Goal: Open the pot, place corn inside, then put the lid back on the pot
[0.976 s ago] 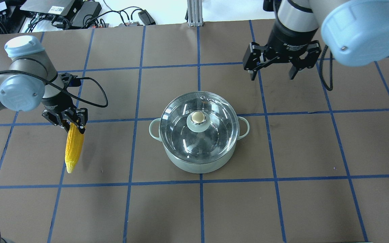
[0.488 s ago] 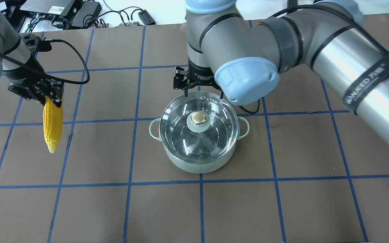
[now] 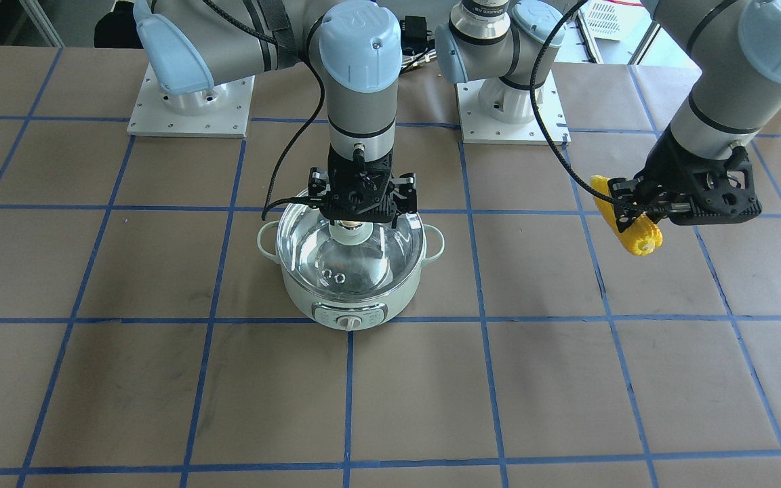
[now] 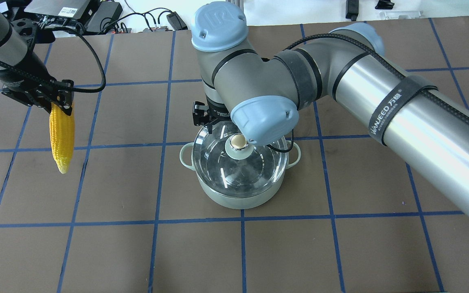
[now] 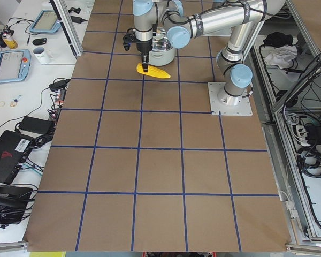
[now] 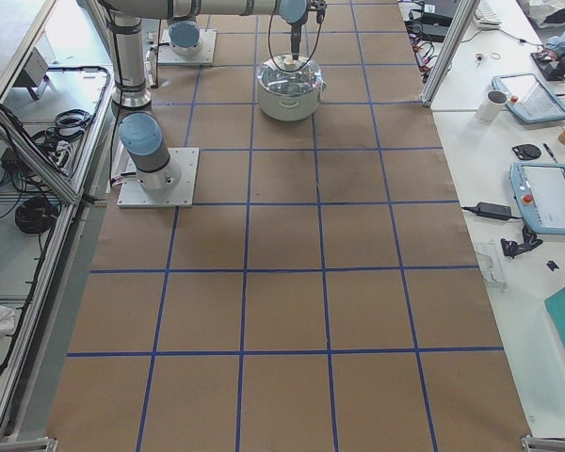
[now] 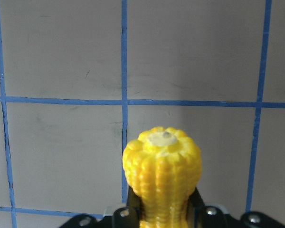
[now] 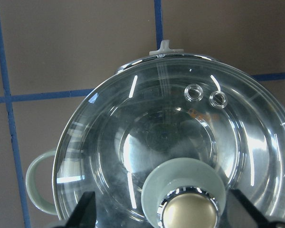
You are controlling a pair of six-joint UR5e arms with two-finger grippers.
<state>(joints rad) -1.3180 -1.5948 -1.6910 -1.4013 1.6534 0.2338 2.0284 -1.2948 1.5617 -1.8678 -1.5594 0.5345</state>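
Note:
The mint-green pot [image 4: 238, 198] stands at the table's middle with the glass lid [image 4: 222, 169] on it; it also shows in the front view [image 3: 350, 306]. My right gripper [image 3: 361, 218] is open and hovers right over the lid's tan knob [image 4: 238, 141], one finger on each side of it in the right wrist view [image 8: 166, 213]. My left gripper [image 4: 62, 105] is shut on the thick end of the yellow corn [image 4: 62, 138] and holds it above the table, well to the left of the pot. The corn shows in the lower middle of the left wrist view [image 7: 161, 166].
Brown table paper with a blue tape grid [image 4: 240, 221] lies all around the pot. Cables and power boxes [image 4: 75, 12] sit along the far edge. The two arm bases [image 3: 190, 102] stand on the robot's side. My right arm's forearm [image 4: 401, 110] spans above the table's right half.
My right arm has swung in from the back right and now hangs over the lid knob. My left gripper has lifted the corn and carried it up and to the left.

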